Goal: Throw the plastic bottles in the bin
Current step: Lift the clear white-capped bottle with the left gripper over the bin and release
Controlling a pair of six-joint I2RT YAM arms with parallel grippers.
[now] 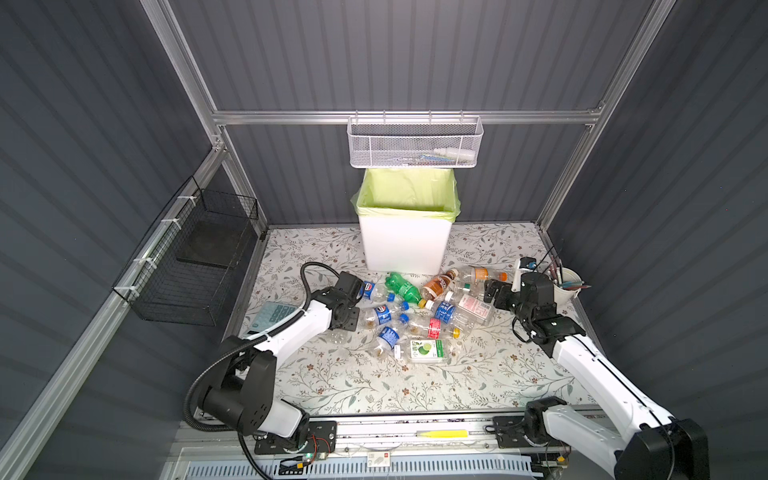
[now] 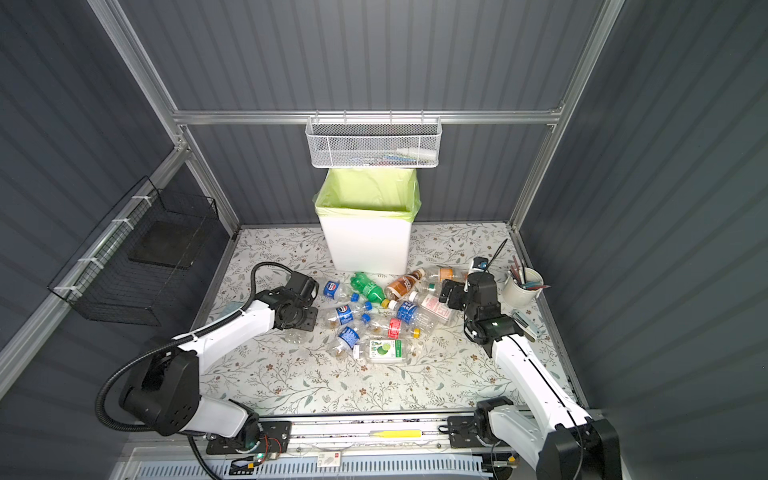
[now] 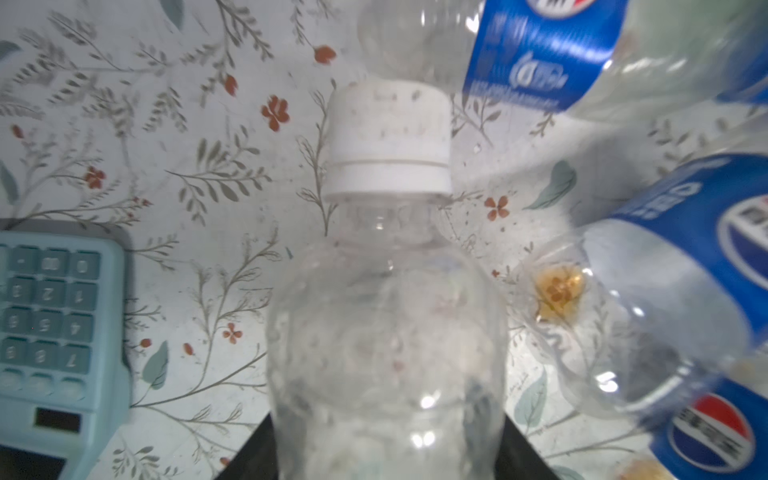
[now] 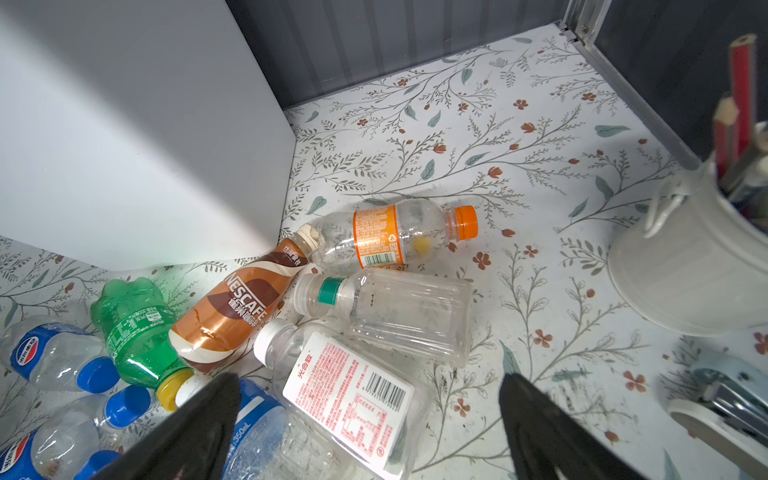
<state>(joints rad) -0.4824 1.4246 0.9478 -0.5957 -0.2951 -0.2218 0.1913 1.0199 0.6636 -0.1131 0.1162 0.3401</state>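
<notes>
Several plastic bottles lie in a heap on the floral table in front of the bin [image 1: 403,245] [image 2: 368,245], a white box with a green liner. Among them are a green bottle [image 1: 402,286], an amber coffee bottle [image 4: 237,311] and an orange-capped one [image 4: 399,237]. My left gripper [image 1: 343,328] [image 3: 386,415] sits at the heap's left edge. Its black jaws press both sides of a clear white-capped bottle [image 3: 386,299]. My right gripper [image 1: 492,293] [image 4: 371,384] hangs open over the heap's right side, above a red-and-white labelled bottle [image 4: 349,390].
A pale blue calculator [image 1: 276,313] [image 3: 54,332] lies left of my left arm. A white cup of pens [image 1: 567,286] [image 4: 698,266] and a stapler [image 4: 723,399] stand at the right edge. A white mesh basket [image 1: 415,143] hangs above the bin, and a black wire basket [image 1: 195,266] is on the left wall.
</notes>
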